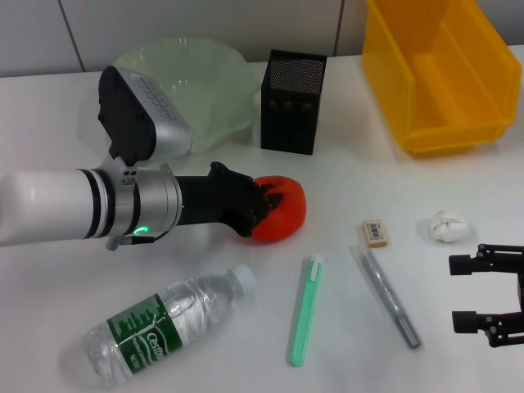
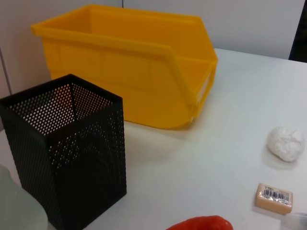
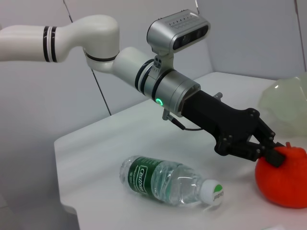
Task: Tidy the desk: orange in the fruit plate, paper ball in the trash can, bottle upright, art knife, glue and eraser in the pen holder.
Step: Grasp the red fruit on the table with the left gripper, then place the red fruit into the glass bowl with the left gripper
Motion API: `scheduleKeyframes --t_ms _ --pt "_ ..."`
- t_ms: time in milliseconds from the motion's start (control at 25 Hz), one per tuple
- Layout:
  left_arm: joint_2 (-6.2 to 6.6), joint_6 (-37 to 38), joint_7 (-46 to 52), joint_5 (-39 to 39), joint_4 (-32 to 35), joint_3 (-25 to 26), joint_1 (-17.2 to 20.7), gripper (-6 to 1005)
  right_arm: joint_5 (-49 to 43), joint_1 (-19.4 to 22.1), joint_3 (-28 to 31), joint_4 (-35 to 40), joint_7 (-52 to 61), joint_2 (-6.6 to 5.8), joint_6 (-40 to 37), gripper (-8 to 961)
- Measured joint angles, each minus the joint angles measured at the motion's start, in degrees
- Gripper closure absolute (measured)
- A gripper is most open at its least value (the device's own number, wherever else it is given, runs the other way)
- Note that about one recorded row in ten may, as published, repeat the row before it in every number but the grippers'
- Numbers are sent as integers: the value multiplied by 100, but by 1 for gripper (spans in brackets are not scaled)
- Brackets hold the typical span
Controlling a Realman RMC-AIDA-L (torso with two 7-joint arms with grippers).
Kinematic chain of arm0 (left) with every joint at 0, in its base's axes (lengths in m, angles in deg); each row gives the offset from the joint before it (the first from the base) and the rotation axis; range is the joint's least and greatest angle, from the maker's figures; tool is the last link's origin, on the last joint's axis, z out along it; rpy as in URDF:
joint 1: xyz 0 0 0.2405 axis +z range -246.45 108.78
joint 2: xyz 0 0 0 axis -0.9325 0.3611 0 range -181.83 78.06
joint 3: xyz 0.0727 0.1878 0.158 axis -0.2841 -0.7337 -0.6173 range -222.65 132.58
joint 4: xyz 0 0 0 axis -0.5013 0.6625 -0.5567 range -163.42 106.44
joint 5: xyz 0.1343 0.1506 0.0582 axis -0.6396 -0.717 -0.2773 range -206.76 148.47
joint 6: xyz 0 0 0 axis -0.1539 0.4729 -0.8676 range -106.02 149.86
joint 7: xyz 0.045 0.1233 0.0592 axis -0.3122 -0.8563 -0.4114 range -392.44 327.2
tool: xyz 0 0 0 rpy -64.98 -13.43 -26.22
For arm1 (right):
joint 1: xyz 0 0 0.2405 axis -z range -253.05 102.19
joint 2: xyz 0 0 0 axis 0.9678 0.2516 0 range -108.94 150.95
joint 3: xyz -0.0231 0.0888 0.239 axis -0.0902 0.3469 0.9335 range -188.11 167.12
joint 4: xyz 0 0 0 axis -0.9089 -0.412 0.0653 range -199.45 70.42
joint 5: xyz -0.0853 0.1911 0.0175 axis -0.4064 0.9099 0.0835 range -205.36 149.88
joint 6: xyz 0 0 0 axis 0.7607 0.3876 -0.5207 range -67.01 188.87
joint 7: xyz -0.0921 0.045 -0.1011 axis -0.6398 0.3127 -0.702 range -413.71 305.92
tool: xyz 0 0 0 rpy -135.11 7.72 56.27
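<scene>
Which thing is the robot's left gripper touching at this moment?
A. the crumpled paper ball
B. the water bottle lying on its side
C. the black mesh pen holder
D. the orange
D: the left gripper has its black fingers on the orange, which sits on the table; the right wrist view shows a fingertip against its top.

left arm is glossy white tubes with black rings, then a silver collar with a little green light, silver camera box on top, matte black left hand (image 1: 266,199); right hand (image 1: 458,293) black too
</scene>
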Motion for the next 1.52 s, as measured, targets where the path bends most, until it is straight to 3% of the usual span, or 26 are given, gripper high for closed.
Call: scheduleKeyframes --t_ms 160,240,280,360,480,640,800,1000,1040,1080,1280,1520 --pt "13 78 -2 25 160 16 94 841 2 0 5 0 0 0 1 144" --pt "41 200 9 28 465 65 293 905 11 0 9 0 0 0 -8 144" --pt "69 408 42 25 900 216 582 930 22 1 16 0 0 0 -31 144" --pt "80 518 56 17 1078 314 698 937 27 2 18 1 0 -3 -35 144" --pt "100 1268 239 -22 1921 1025 1127 947 41 -4 23 11 1 -8 -57 144" --pt "109 1521 432 -34 2278 1495 1193 929 55 -46 17 8 2 -1 -76 144" --pt "96 1442 658 -284 2258 2092 853 911 58 -106 -16 4 1 22 -81 144" --pt "89 760 981 -1000 1331 2548 -130 888 61 -164 -32 0 1 33 -85 143" --pt "89 760 981 -1000 1331 2548 -130 884 61 -164 -32 0 1 33 -85 143" --pt "78 352 982 -1171 944 2580 -478 880 61 -184 -33 -2 1 45 -86 143" --pt "27 -458 1030 -1370 428 2581 -955 857 51 -242 -44 -9 0 89 -90 143" --pt "11 -962 1275 -1377 387 2556 -977 830 40 -269 -50 -10 0 108 -90 144"
